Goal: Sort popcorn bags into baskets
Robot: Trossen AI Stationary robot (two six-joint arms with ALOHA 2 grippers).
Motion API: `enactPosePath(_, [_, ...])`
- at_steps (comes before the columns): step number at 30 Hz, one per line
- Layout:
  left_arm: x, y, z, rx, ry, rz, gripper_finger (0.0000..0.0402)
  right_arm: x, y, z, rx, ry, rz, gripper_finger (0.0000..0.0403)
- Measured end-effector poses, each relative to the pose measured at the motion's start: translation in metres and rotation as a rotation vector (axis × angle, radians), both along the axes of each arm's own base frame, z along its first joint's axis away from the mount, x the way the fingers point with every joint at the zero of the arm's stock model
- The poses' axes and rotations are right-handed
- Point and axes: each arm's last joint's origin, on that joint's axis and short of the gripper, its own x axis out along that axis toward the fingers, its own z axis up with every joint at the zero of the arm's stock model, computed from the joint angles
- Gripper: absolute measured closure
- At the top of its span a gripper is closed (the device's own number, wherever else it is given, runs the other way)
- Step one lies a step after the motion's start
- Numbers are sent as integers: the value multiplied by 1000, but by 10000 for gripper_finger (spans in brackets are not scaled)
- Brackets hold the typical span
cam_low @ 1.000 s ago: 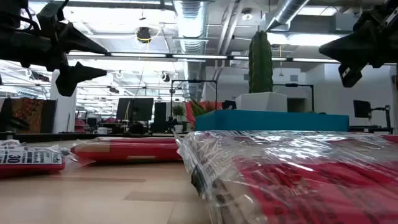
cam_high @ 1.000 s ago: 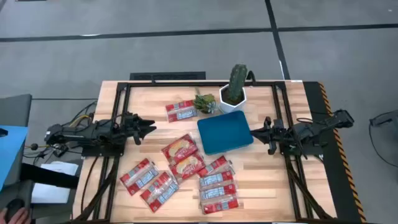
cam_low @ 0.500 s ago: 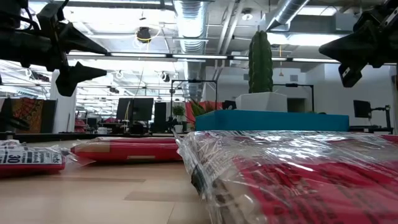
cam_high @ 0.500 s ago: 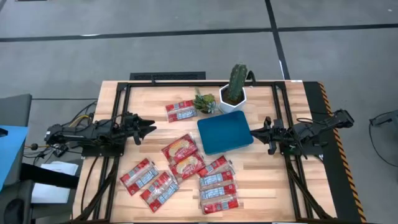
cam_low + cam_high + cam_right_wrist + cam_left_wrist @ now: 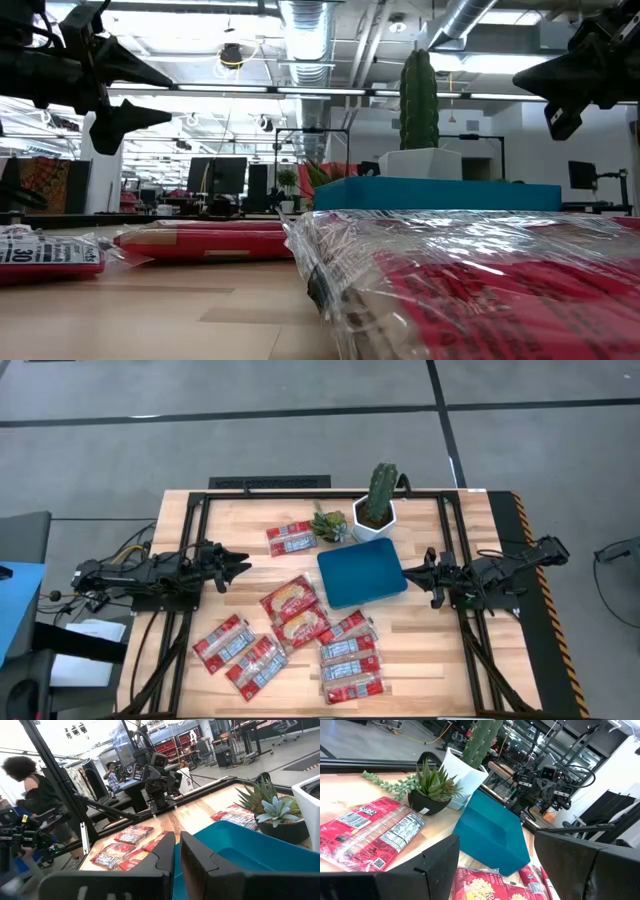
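Note:
Several red popcorn bags [image 5: 300, 625] lie flat on the wooden table in a cluster near its near edge. One more bag [image 5: 291, 538] lies apart, toward the far side. The teal-blue tray [image 5: 362, 573] rests flat mid-table, right of the cluster, with nothing in it. My left gripper [image 5: 247, 568] hovers open over the table's left part, pointing right toward the tray [image 5: 492, 832]. My right gripper [image 5: 404, 572] hovers just right of the tray's right edge with its fingers close together [image 5: 177, 845]. Both show raised above the table in the low view, left [image 5: 165, 95] and right [image 5: 535, 90].
A white hexagonal pot with a tall cactus [image 5: 377, 507] and a small succulent in a dark pot [image 5: 328, 523] stand just beyond the tray's far edge. A black frame rims the table [image 5: 300, 495]. People [image 5: 30, 805] show in the room behind.

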Motion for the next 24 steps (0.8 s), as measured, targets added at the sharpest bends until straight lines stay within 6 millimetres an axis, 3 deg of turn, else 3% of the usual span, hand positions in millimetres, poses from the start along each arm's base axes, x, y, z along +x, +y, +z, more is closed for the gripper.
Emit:
enactPosePath(16, [0,0,0,0,0,0,155,0,0,0,0,0,0,351])
enactPosePath(24, [-1,2,1,-79,-39,70,155,0,-1,1,48,-13,-11,351])
